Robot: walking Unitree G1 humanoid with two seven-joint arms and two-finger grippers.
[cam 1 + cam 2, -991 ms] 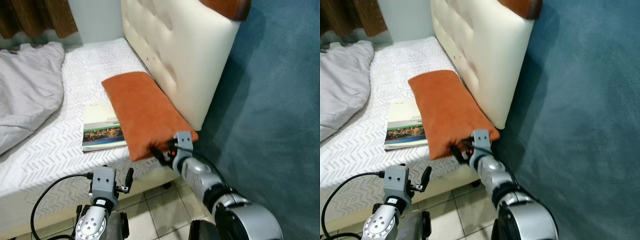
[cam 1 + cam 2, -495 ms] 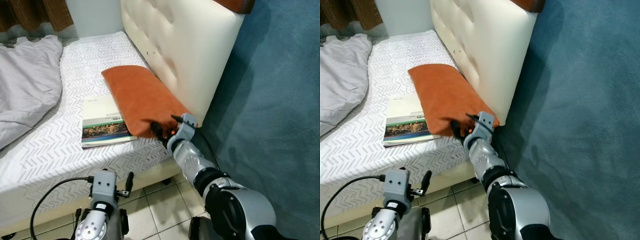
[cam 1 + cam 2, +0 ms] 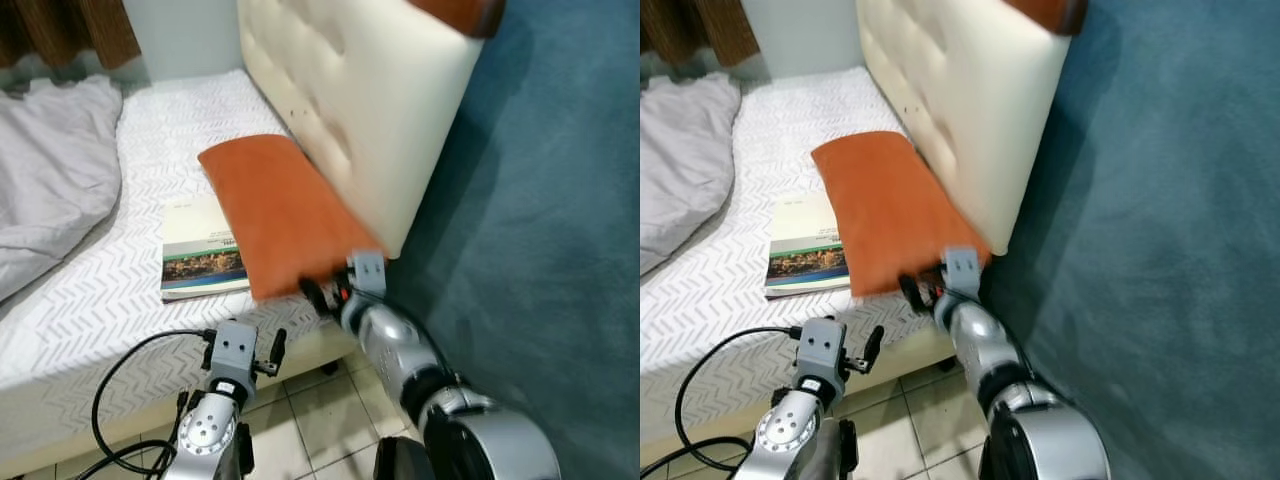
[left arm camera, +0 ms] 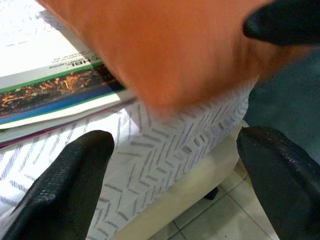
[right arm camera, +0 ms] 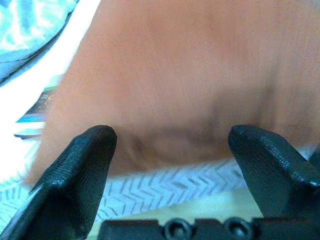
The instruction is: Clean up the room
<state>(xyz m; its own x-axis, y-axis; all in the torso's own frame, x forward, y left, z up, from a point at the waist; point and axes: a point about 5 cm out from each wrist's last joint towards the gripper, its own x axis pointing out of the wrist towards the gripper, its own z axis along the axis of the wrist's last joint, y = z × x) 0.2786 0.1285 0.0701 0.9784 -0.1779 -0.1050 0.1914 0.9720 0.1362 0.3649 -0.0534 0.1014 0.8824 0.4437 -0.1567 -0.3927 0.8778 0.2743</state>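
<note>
An orange pillow (image 3: 280, 215) lies on the bed along the cream padded headboard (image 3: 350, 110), its near end over the bed's edge. Part of it covers a book (image 3: 195, 250) with a green and photo cover. My right gripper (image 3: 318, 293) is at the pillow's near end, open; in the right wrist view its fingers (image 5: 90, 165) stand wide apart with the pillow (image 5: 190, 80) just ahead and nothing between them. My left gripper (image 3: 270, 348) hangs open lower down, in front of the mattress side, facing the book (image 4: 45, 85) and pillow end.
A crumpled grey duvet (image 3: 50, 180) covers the bed's left part. The mattress (image 3: 120, 310) has a white chevron sheet. Beige floor tiles (image 3: 310, 430) lie below the bed frame. A blue textured surface (image 3: 550, 200) takes up the right side.
The right gripper, which had pushed the pillow's end up onto the bed, has drawn back and down a little. The left arm has moved closer to the bed edge. The camera shifted slightly.
</note>
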